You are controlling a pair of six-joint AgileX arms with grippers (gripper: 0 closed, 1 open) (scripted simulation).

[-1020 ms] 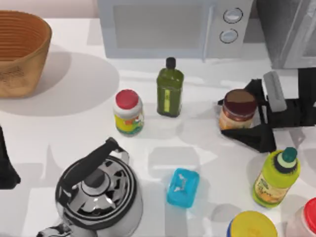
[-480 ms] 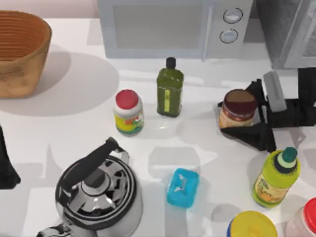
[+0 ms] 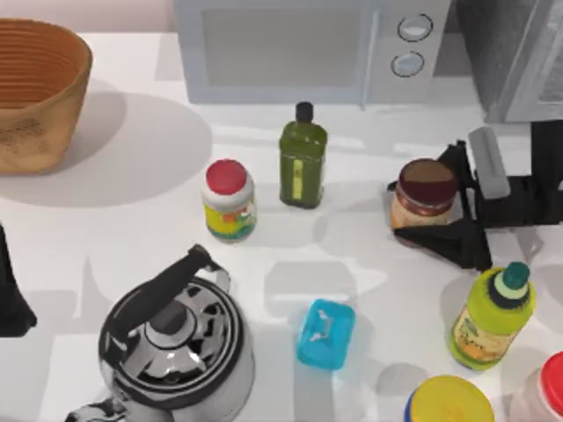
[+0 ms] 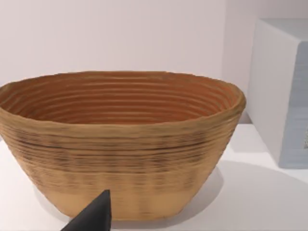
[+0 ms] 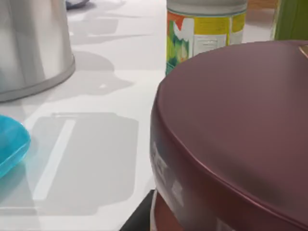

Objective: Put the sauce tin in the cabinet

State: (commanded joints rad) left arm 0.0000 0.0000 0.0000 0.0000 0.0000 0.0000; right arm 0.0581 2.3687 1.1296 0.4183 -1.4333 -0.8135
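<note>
The sauce tin (image 3: pixel 425 182), a short can with a maroon top and orange-red label, stands right of the table's middle. My right gripper (image 3: pixel 415 207) reaches in from the right edge with one black finger on each side of the tin, shut on it. In the right wrist view the tin's maroon top (image 5: pixel 236 120) sits very close to the camera. The cabinet (image 3: pixel 519 53), dark speckled grey with a pale-framed door, stands at the back right corner, seen in part. My left arm (image 3: pixel 9 303) rests parked at the left edge.
A grey microwave (image 3: pixel 308 44) stands at the back, a woven basket (image 3: pixel 35 97) back left. Left of the tin are a dark green bottle (image 3: pixel 303 158) and a red-capped white jar (image 3: pixel 229 200). In front are a kettle (image 3: pixel 176 338), a blue box (image 3: pixel 325 334) and a lime bottle (image 3: pixel 493 316).
The sauce tin and my right gripper have stayed where they were. Nothing has moved.
</note>
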